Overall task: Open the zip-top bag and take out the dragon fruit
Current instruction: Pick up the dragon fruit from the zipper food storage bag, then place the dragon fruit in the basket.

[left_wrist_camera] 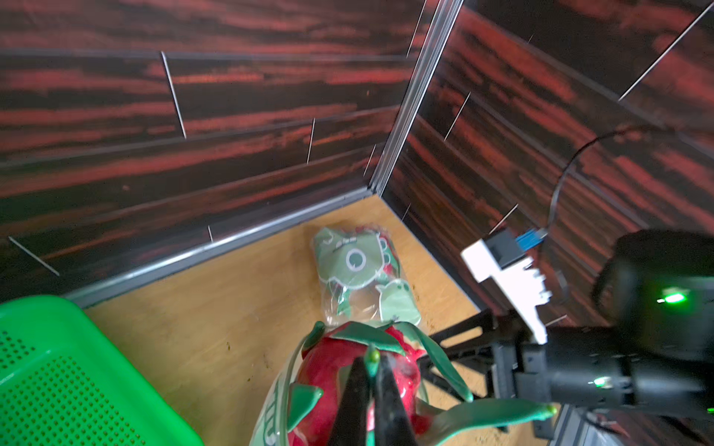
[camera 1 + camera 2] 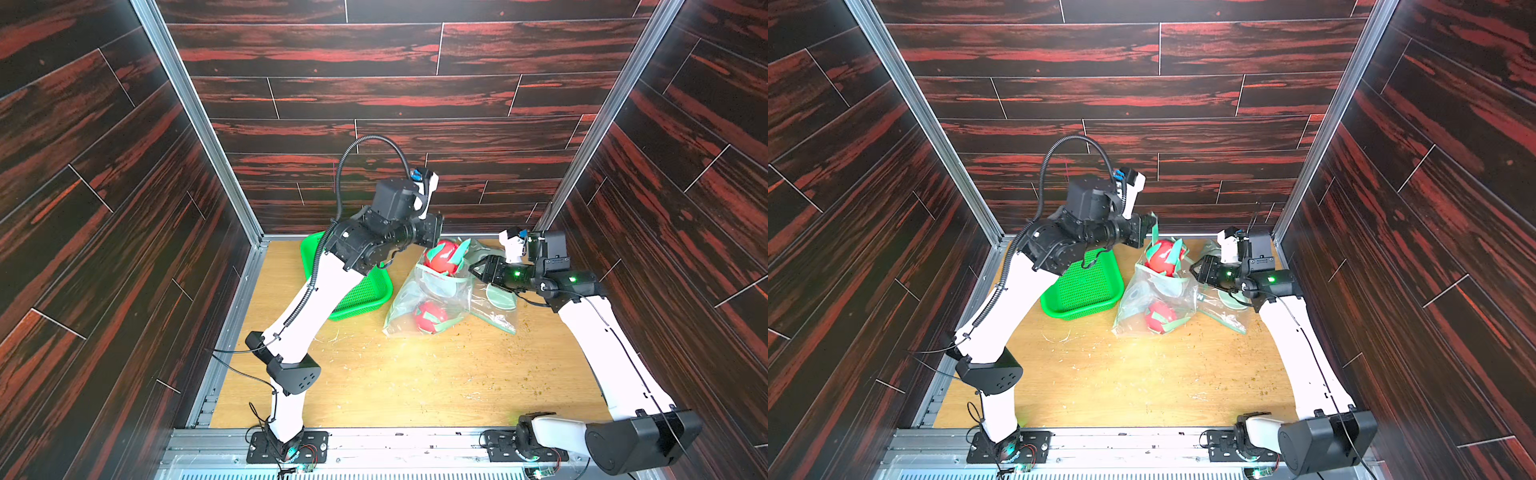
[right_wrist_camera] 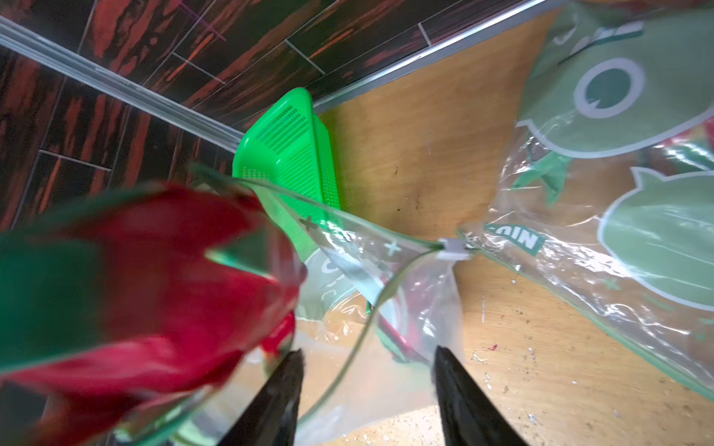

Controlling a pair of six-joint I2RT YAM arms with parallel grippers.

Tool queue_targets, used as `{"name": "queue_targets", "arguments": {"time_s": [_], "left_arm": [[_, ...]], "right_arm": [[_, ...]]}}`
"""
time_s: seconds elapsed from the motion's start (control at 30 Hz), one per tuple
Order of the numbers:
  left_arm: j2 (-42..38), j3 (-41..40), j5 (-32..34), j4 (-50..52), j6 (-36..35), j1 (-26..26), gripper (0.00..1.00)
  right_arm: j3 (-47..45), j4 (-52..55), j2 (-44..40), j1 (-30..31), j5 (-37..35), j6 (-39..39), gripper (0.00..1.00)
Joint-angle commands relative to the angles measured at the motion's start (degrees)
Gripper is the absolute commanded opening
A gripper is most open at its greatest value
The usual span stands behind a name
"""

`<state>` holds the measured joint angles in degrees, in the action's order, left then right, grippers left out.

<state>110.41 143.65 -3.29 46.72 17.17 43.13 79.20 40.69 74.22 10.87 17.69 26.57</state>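
The clear zip-top bag with green print stands upright on the wooden table, its mouth open upward. One red dragon fruit with green scales sticks up out of the mouth. My left gripper is shut on one of its green scale tips. A second dragon fruit lies deep inside the bag. My right gripper is open at the bag's right side, the bag's rim running between its jaws.
A green perforated basket stands left of the bag, under my left arm. Another printed plastic bag lies by the back right corner. Walls enclose three sides.
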Motion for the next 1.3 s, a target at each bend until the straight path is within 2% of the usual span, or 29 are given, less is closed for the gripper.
{"name": "queue_targets", "arguments": {"time_s": [0.0, 0.33, 0.63, 0.9, 1.0, 1.27], "left_arm": [[-0.82, 3.52, 0.89, -3.12, 0.24, 0.02, 0.0], [-1.23, 6.45, 3.43, -1.43, -1.28, 0.03, 0.0], [-4.32, 4.23, 6.77, -0.59, -3.81, -0.09, 0.0], [-6.82, 2.99, 18.78, 2.45, -8.8, -1.09, 0.0], [-8.56, -2.86, 21.3, 2.76, -8.42, -2.82, 0.0], [-18.75, -31.21, 16.24, -8.72, -0.91, -12.11, 0.0]], "right_arm": [[-0.14, -2.68, 1.4, -0.17, 3.67, 1.27, 0.58], [-3.75, -6.46, 3.55, -0.07, 8.25, 4.31, 0.57], [-7.81, -8.86, 3.93, 0.29, 10.38, 5.33, 0.55], [-7.92, -8.97, 4.49, 1.32, 10.78, 5.77, 0.5], [-8.67, -9.09, 4.56, 1.96, 10.65, 5.75, 0.49], [-8.35, -6.72, 4.29, 1.89, 7.99, 4.25, 0.47]]}}
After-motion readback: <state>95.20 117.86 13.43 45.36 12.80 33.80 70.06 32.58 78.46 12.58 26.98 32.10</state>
